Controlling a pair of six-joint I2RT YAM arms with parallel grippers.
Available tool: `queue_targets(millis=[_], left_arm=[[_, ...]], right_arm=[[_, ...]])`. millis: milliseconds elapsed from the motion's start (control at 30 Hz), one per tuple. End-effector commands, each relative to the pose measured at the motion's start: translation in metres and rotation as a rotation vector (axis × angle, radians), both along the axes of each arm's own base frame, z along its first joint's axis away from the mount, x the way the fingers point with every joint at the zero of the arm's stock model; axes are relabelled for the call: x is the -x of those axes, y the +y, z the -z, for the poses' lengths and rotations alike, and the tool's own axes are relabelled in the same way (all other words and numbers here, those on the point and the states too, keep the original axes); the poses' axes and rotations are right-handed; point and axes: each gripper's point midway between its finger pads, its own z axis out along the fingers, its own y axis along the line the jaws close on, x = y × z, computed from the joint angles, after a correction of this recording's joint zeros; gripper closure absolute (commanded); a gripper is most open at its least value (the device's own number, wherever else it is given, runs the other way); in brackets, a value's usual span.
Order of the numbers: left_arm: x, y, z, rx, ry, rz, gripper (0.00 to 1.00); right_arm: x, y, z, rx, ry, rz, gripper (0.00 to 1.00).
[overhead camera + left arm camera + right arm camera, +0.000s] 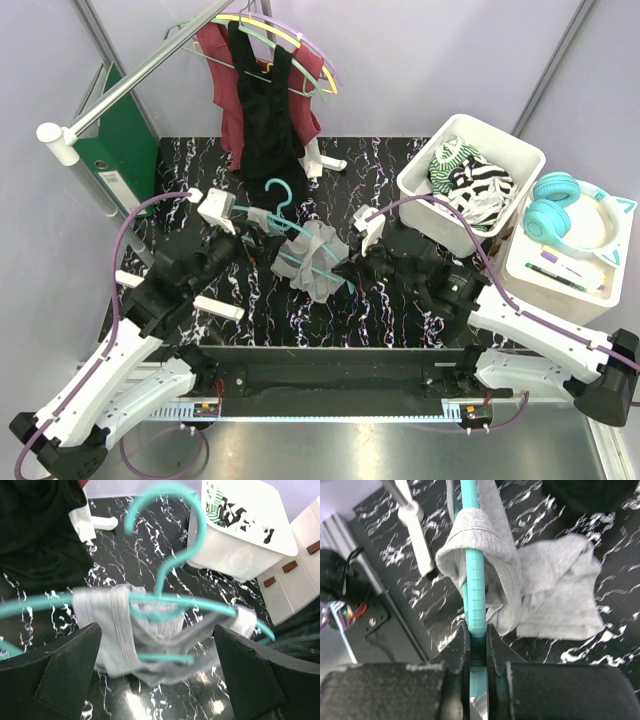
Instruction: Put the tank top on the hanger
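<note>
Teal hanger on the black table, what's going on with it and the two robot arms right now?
The right gripper is shut on one arm of the thin teal plastic hanger. The soft light grey tank top is looped over the hanger's arms, bunched, with its lower part lying on the black marbled table. The left gripper is open, facing the hanger and top, holding nothing.
</note>
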Motion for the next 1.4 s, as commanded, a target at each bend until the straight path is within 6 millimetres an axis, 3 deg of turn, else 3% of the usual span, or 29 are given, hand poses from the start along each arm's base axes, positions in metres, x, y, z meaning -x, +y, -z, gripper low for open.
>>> queue_targets(millis=[0,133,300,333,467,600,700,867,1067,1367], left_arm=[[0.018,0.012,-0.010,-0.021,0.021,0.005,0.01],[0.037,0.013,-0.014,-0.050,0.028,0.078,0.01],[0.053,0.021,0.012,-0.071,0.059,0.090,0.01],[0.054,0.023,0.025,-0.084,0.076,0.086,0.01],[0.062,0.029,0.038,-0.089,0.063,0.088,0.01],[0.071,0.022,0.037,-0.069,0.040,0.151,0.01],[0.084,0.007,0.044,-0.043,0.042,0.267,0.01],[0.099,-0.002,0.035,-0.001,-0.014,0.360,0.02],[0.096,-0.003,0.041,-0.011,0.009,0.360,0.03],[0.095,-0.006,0.045,-0.020,0.024,0.370,0.04]], right_arm=[[-0.029,0.011,-0.061,-0.098,-0.137,0.074,1.00],[-0.044,0.031,-0.087,-0.110,-0.172,0.068,1.00],[-0.058,0.056,-0.120,-0.133,-0.222,0.039,1.00],[-0.063,0.063,-0.131,-0.137,-0.243,0.031,1.00],[-0.073,0.080,-0.164,-0.163,-0.292,0.018,1.00],[-0.069,0.101,-0.190,-0.185,-0.346,-0.061,1.00],[-0.061,0.123,-0.211,-0.203,-0.398,-0.107,1.00],[-0.043,0.151,-0.228,-0.236,-0.428,-0.172,1.00],[-0.027,0.183,-0.234,-0.258,-0.436,-0.247,1.00],[-0.021,0.220,-0.245,-0.294,-0.451,-0.296,1.00]])
